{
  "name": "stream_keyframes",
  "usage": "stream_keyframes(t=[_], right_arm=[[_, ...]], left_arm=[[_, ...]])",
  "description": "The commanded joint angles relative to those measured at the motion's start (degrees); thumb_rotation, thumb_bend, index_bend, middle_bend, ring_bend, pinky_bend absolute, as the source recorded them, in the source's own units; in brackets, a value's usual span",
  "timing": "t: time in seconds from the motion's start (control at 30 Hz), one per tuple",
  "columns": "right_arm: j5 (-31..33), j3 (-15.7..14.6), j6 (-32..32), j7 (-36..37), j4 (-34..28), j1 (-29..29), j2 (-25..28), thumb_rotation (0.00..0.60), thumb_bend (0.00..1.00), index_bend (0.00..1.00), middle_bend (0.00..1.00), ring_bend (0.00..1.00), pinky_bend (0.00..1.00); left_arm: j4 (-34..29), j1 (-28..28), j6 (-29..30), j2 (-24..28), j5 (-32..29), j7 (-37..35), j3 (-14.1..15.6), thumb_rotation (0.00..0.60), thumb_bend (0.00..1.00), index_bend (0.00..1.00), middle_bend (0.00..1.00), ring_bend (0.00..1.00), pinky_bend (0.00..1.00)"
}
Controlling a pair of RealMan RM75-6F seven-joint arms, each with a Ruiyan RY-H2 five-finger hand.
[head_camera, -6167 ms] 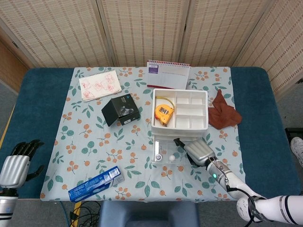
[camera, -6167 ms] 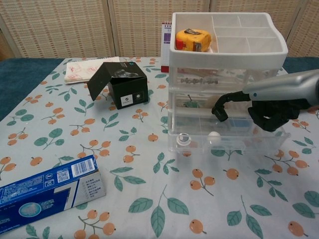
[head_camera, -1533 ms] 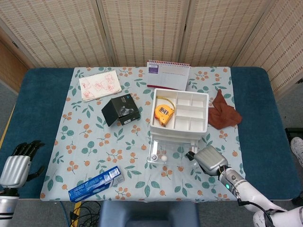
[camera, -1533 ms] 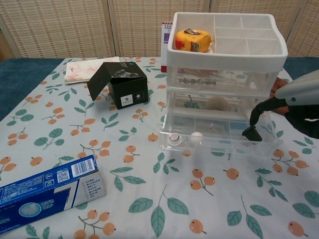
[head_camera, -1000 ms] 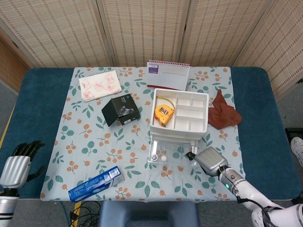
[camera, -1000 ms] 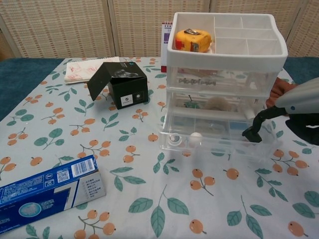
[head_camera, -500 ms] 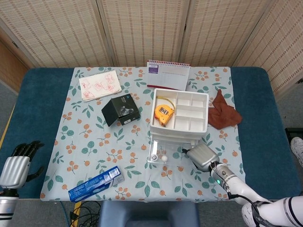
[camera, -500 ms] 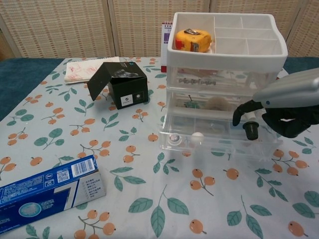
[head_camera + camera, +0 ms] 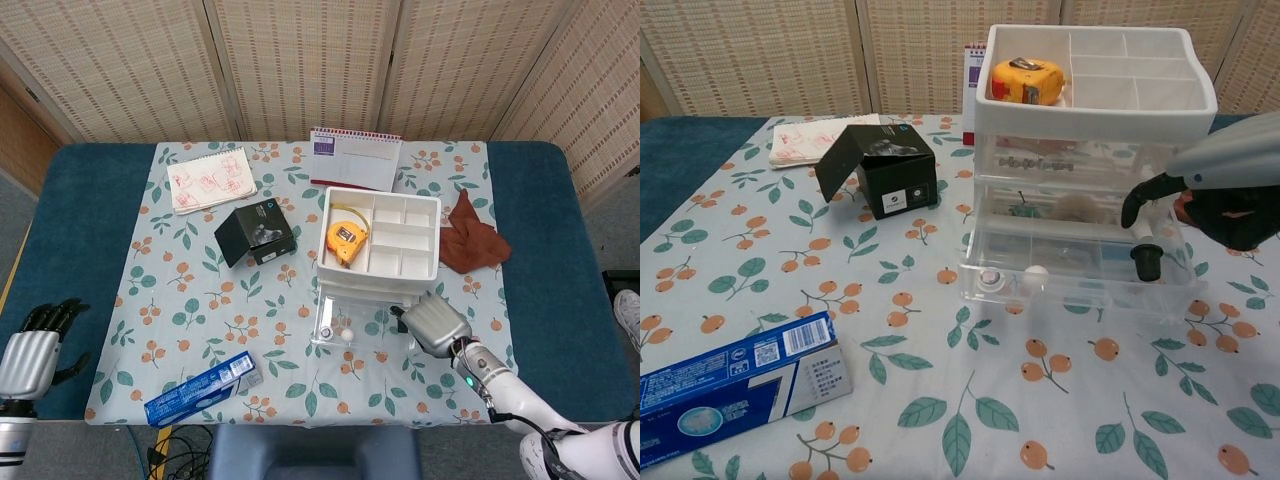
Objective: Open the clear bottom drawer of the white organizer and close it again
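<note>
The white organizer (image 9: 322, 240) (image 9: 1090, 118) stands right of the table's middle, with a yellow tape measure (image 9: 345, 238) (image 9: 1028, 80) in its top tray. Its clear bottom drawer (image 9: 350, 328) (image 9: 1070, 278) is pulled partly out toward me and holds a small white ball (image 9: 1037, 271) and a ring (image 9: 989, 275). My right hand (image 9: 434, 325) (image 9: 1225, 195) hovers at the drawer's right front corner. One black fingertip (image 9: 1145, 262) points down over the drawer's front part; it grips nothing. My left hand (image 9: 30, 355) idles off the table's left edge, fingers apart, holding nothing.
A black box (image 9: 255, 232) (image 9: 885, 172) sits left of the organizer. A blue toothpaste carton (image 9: 203, 388) (image 9: 730, 385) lies at the front left. At the back are a notepad (image 9: 208, 180) and a calendar (image 9: 355, 158). A brown cloth (image 9: 472, 238) lies right of the organizer.
The bottom drawer has come further out and the organizer has shifted slightly toward me. In the last half second my right hand rose a little at the drawer's right front corner.
</note>
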Motion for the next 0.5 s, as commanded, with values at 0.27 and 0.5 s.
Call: stream_keyframes(t=[0.27,0.5], right_arm=[[-0.19,-1.7,-1.55,-0.83,-0.67,-0.44,2.06,0.6,0.62,0.19,0.91,1.0,1.0],[0.77,-2.13,-2.14,-1.83,0.13,-0.08,1.43,0.6,0.62,0.2,0.91,1.0,1.0]], left_arm=[[-0.23,-0.25,-0.2,-0.11,0.23,0.22,-0.03,0.6,0.24,0.22,0.19,0.21,0.15],[-0.16,-0.09,-0.15,0.03,-0.03,0.2,-0.04,0.6,0.24,0.22,0.19,0.21,0.15]])
